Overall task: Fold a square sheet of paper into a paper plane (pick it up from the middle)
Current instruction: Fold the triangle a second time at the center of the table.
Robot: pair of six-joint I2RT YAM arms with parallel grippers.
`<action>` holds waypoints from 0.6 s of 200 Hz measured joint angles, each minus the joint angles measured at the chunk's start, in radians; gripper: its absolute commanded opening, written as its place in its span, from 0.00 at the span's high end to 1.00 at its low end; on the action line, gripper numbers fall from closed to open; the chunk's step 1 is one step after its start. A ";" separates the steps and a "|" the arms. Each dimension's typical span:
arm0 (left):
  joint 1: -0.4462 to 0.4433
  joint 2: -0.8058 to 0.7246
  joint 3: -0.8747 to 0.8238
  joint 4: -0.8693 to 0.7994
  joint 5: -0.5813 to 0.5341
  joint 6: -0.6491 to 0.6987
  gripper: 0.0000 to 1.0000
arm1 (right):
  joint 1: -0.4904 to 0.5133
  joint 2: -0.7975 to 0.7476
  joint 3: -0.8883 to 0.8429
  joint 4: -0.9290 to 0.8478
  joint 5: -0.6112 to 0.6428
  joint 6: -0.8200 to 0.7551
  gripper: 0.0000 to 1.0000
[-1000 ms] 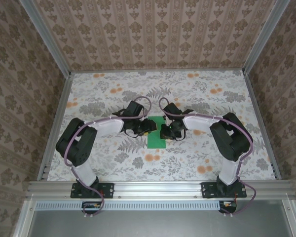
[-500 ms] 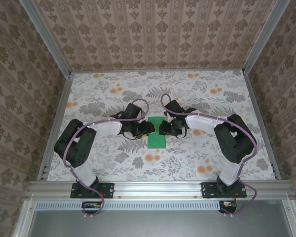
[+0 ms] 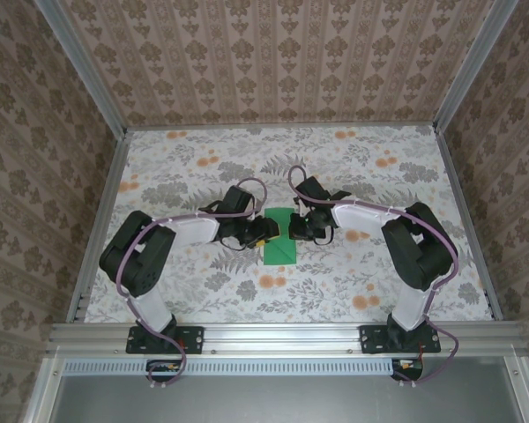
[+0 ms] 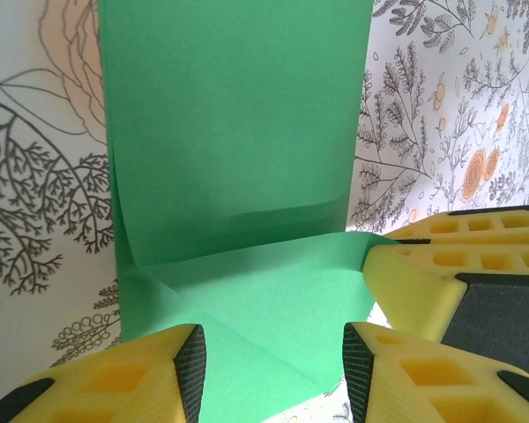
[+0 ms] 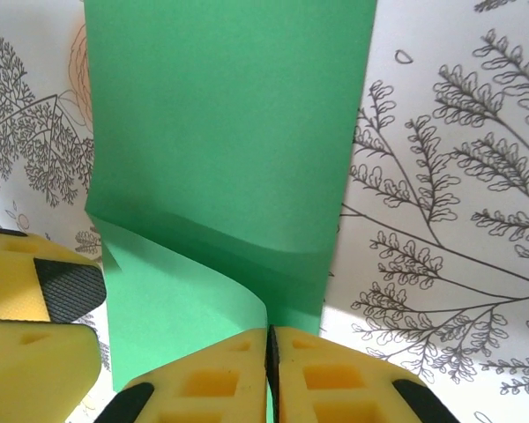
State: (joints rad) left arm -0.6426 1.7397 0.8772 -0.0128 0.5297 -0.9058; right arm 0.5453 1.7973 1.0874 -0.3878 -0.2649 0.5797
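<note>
Your right gripper [image 5: 270, 366] — pinched shut on green paper [image 5: 220, 123] at its right side, flap curled up for folding | your left gripper [image 4: 273, 361] half-wide, straddling that flap, gripping nothing — probably steadying

left gripper [image 4: 273, 361]: jaws apart | right gripper [image 5: 269, 352]: jaws pressed together | tips facing each other

- My overhead camera sits high and well back, looking down over the whole table [image 3: 317, 291].
- Both wrist cameras look close-up, from opposite sides, at the same square sheet of paper [image 4: 238, 132].
</note>
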 measured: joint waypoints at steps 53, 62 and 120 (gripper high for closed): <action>0.000 0.027 0.000 0.015 0.013 -0.004 0.56 | -0.006 0.000 -0.001 0.007 0.006 0.004 0.91; 0.000 0.032 0.000 0.018 0.015 -0.007 0.56 | -0.008 0.000 -0.002 0.007 0.007 0.005 0.91; -0.004 0.048 0.000 0.048 0.025 -0.019 0.63 | -0.014 0.000 -0.013 0.014 0.019 0.026 0.91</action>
State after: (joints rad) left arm -0.6464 1.7878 0.8772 0.0353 0.5549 -0.9245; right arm 0.5316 1.7973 1.0748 -0.3733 -0.2462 0.6052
